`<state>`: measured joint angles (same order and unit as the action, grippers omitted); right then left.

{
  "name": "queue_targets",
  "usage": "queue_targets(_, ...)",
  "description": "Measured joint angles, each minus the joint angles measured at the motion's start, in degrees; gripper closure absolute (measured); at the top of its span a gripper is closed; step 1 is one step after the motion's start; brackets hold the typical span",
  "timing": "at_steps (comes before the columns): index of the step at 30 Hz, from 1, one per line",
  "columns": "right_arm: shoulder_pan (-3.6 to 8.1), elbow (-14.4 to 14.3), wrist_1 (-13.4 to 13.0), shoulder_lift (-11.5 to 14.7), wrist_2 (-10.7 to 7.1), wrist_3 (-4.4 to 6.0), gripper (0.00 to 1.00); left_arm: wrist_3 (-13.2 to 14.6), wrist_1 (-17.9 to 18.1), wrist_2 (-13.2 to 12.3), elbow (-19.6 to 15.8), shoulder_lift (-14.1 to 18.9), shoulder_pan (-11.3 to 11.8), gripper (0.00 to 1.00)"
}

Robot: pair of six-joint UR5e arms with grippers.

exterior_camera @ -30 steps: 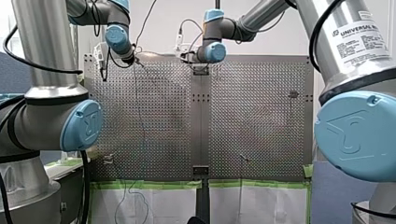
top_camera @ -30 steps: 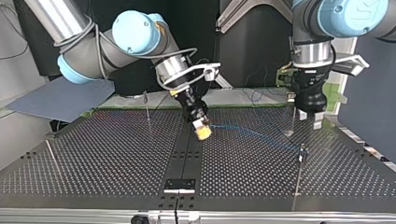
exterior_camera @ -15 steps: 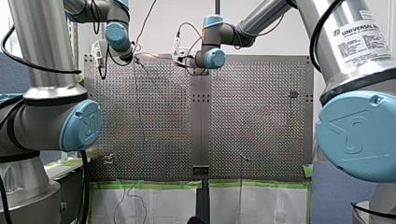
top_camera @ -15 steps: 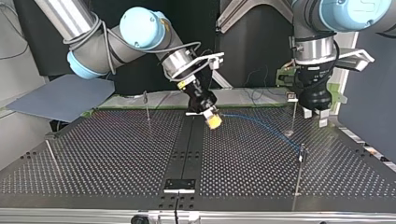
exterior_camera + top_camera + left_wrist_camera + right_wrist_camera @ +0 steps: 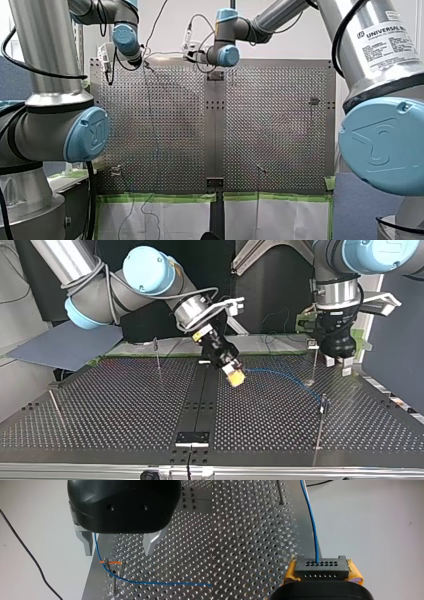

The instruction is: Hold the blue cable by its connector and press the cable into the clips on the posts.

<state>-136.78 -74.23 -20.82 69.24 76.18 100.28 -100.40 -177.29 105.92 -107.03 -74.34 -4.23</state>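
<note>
Since a second ago my right hand (image 5: 234, 377), pinching the connector (image 5: 321, 568), has swung toward my left hand (image 5: 118, 552), which hangs spread just above the clip (image 5: 113, 563); the blue cable (image 5: 312, 522) stretches between them.

A: table (image 5: 100, 405)?
B: Perforated metal, dull grey sheen. The clip (image 5: 107, 562) is metal too, with an orange band across it.
A: cable (image 5: 312, 522)?
B: Smooth blue jacket, faint gloss. The connector (image 5: 322, 566) is matt black plastic.
A: Tooling?
B: my left gripper (image 5: 117, 553): glossy black shell, fingers (image 5: 86, 543) of satin metal. my right gripper (image 5: 322, 572): yellow pads (image 5: 355, 573), soft-looking, scuffed at the edges.
</note>
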Motion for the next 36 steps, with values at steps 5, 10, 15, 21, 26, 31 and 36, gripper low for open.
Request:
queue_targets(5, -0.54, 0.89, 0.08, -0.06, -1.01, 0.16, 1.0, 0.08, -0.24, 1.33, 0.0, -0.03, 0.18, 0.0)
queue_targets(10, -1.22, 1.91, 0.21, -0.09, -1.89, 0.23, 1.0, -0.13, -0.75, 3.01, -0.21, -0.05, 0.36, 0.0)
queue_targets(15, -1.85, 2.67, 0.44, -0.15, -2.21, 0.27, 1.0, -0.75, -1.0, 3.98, -0.78, -0.05, 0.7, 0.0)
queue_targets(21, -2.49, 2.75, 0.7, -0.94, -2.05, 0.37, 1.0, -0.8, -1.1, 5.47, -1.16, -0.05, 1.09, 0.0)
queue_targets(26, -2.42, 3.21, 0.6, -3.06, -1.04, 0.22, 1.0, -0.62, -1.02, 5.86, -1.2, -0.05, 1.28, 0.0)
queue_targets(31, -2.39, 4.59, 0.49, -5.01, -0.73, 0.3, 1.0, -0.46, -0.8, 5.79, -1.21, -0.12, 1.3, 0.0)
queue_targets(36, -2.53, 6.73, 0.59, -6.08, -0.65, 0.78, 1.0, -0.41, -0.61, 5.75, -1.19, -0.65, 1.36, 0.0)
